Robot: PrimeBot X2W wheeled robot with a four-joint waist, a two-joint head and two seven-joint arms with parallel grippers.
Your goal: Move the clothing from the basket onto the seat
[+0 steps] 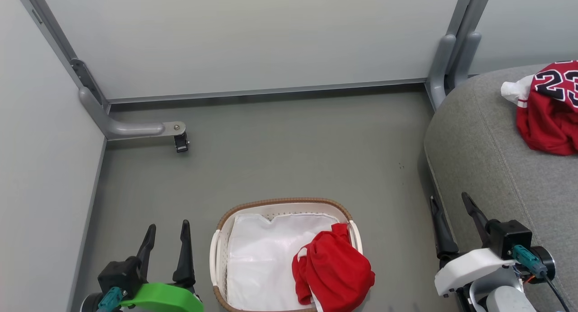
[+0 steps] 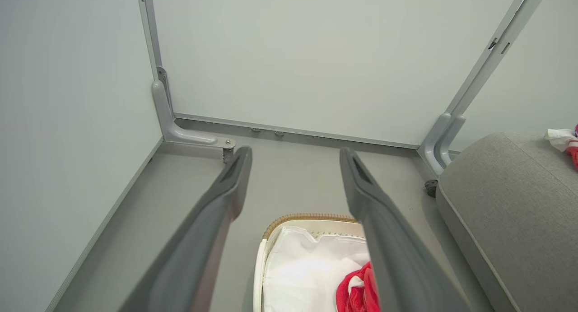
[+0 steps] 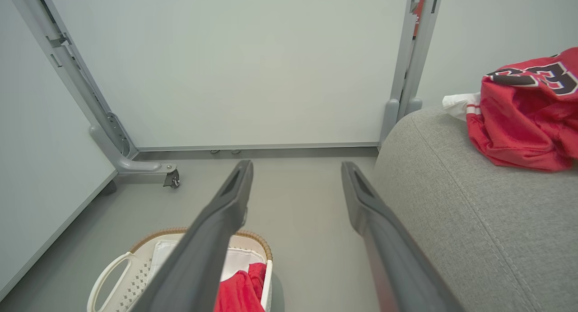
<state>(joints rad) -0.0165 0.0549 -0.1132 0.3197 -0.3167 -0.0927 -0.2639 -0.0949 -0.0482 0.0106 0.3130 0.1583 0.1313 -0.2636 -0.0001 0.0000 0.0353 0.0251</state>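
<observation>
The jersey (image 1: pixel 551 109) lies on the seat (image 1: pixel 487 167). The red garment (image 1: pixel 332 271) slumps over the basket (image 1: pixel 284 202), at its right edge. My left end effector (image 1: pixel 168 225) and right end effector (image 1: pixel 449 197) gape empty, so I likely reach down next.

Head camera high, looking down, 2 wrist cameras low, all sharing basket (image 1: pixel 284 201)
</observation>
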